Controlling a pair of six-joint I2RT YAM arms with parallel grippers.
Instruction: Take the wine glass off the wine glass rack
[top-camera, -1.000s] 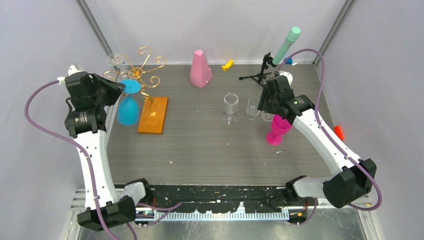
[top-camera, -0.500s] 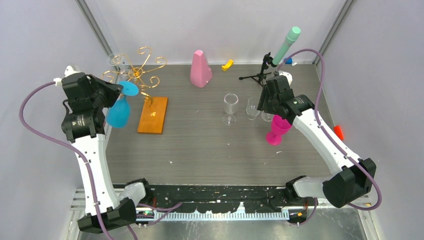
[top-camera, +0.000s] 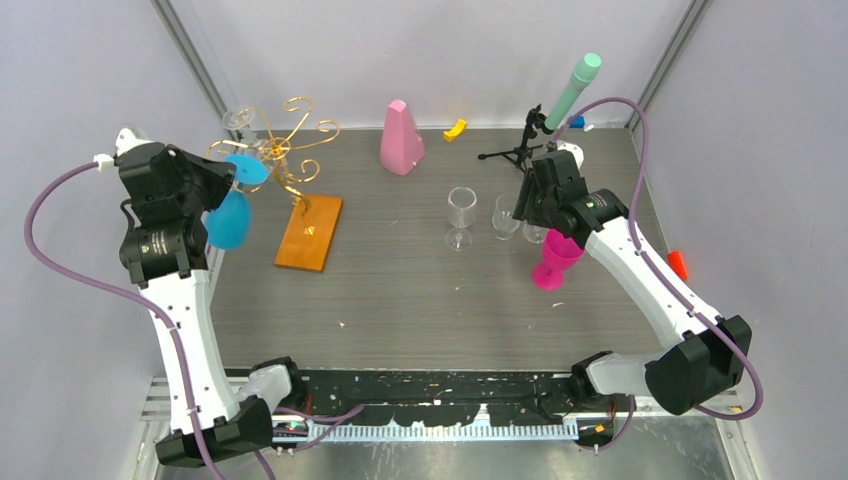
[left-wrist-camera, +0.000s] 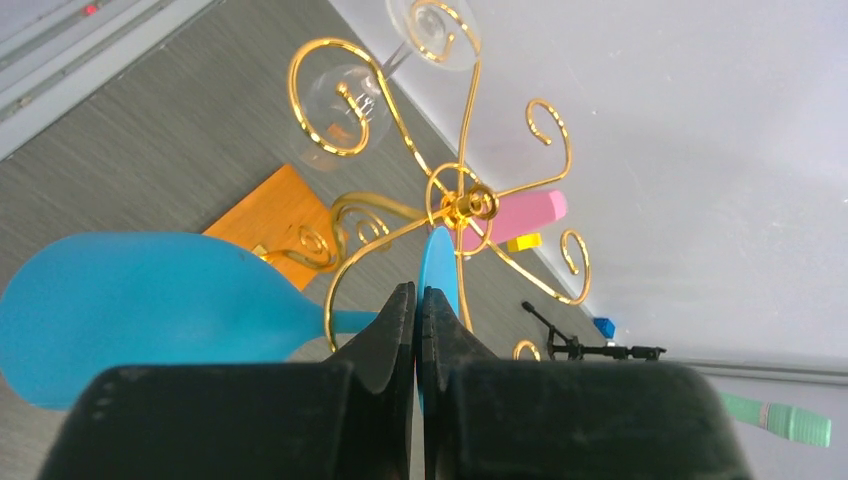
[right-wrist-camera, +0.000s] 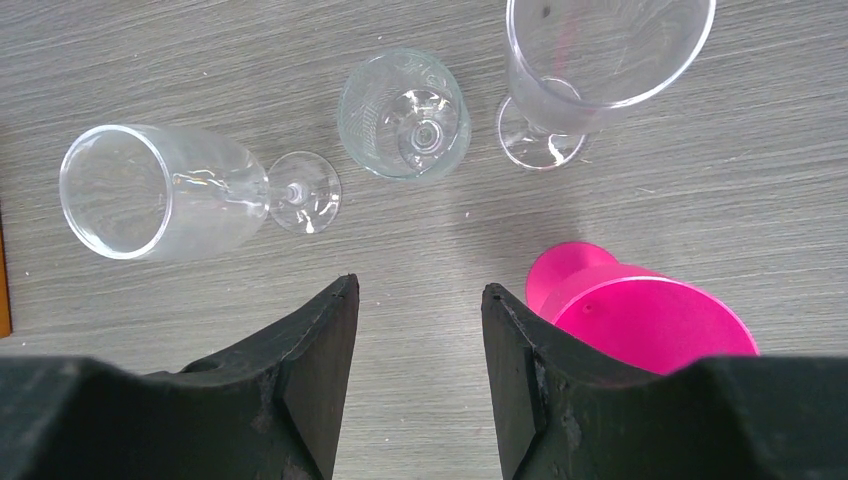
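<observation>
The left gripper (left-wrist-camera: 417, 293) is squeezed all the way shut on the thin foot of the blue glass (left-wrist-camera: 150, 300); so the grab is done. I think the glass is not off the rack (left-wrist-camera: 465, 205) yet; a gold wire arm curls by the stem just below the fingers, between them and the bowl; the round foot is pinched between the fingertips, close to the middle knob of the rack. What is left, I think: slide the stem out of the open end of that curl; carry the glass away from the rack; put it down.

The blue glass hangs upside down; its big bowl hangs below the gripper; its foot is seen edge-on, like a thin blue slice. It is bright blue and you cannot see through it.

The rack is thin gold wire with curly arms; its orange wood base (left-wrist-camera: 275, 215) is on the table, past the gripper and to its right. A clear glass (left-wrist-camera: 345, 95) hangs on a far arm, well past the fingers.

The right gripper (right-wrist-camera: 418, 290) is about half open and holds nothing; a pink glass (right-wrist-camera: 650, 320) stands just to its right; more clear glasses lie ahead of it.
</observation>
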